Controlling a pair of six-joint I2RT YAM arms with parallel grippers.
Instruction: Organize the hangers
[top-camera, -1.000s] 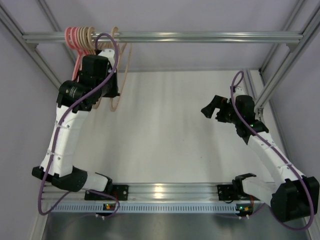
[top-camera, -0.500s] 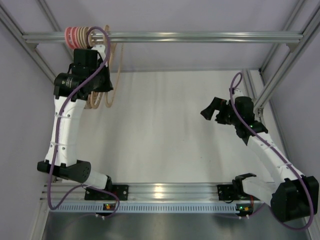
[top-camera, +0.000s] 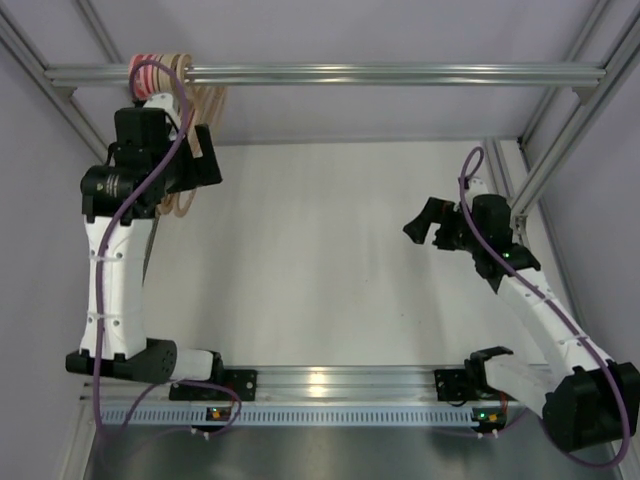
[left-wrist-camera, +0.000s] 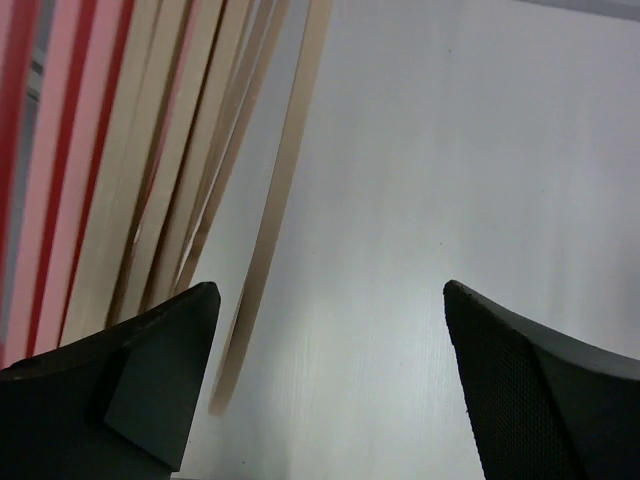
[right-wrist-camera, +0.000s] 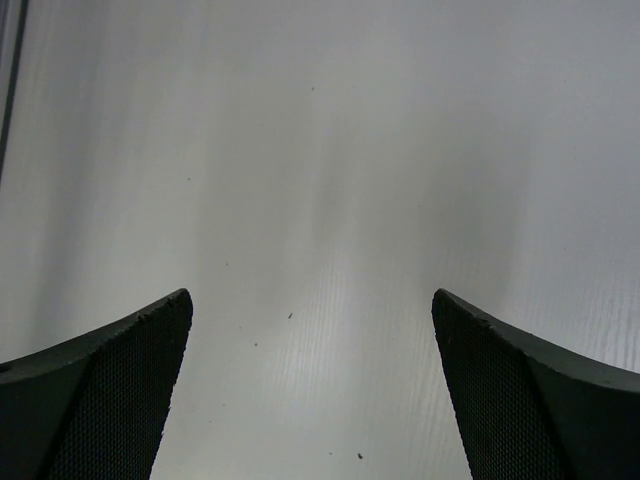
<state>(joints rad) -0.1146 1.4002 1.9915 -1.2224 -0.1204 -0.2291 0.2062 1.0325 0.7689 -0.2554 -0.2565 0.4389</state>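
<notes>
"Hangers (left-wrist-camera: 150, 150): where are they hanging?"
"They're hanging bunched at the left end of the bar (top-camera: 400, 73), pink ones farthest left, beige ones beside them."
"What is the left gripper (left-wrist-camera: 330, 290) doing?"
"It's hovering beside them, fingers standing apart and gripping nothing. The nearest beige hanger is dangling just beside one finger."
"And the right gripper (right-wrist-camera: 311, 295)?"
"It's hovering over the table (top-camera: 330, 270), fingers spread, holding nothing."
</notes>
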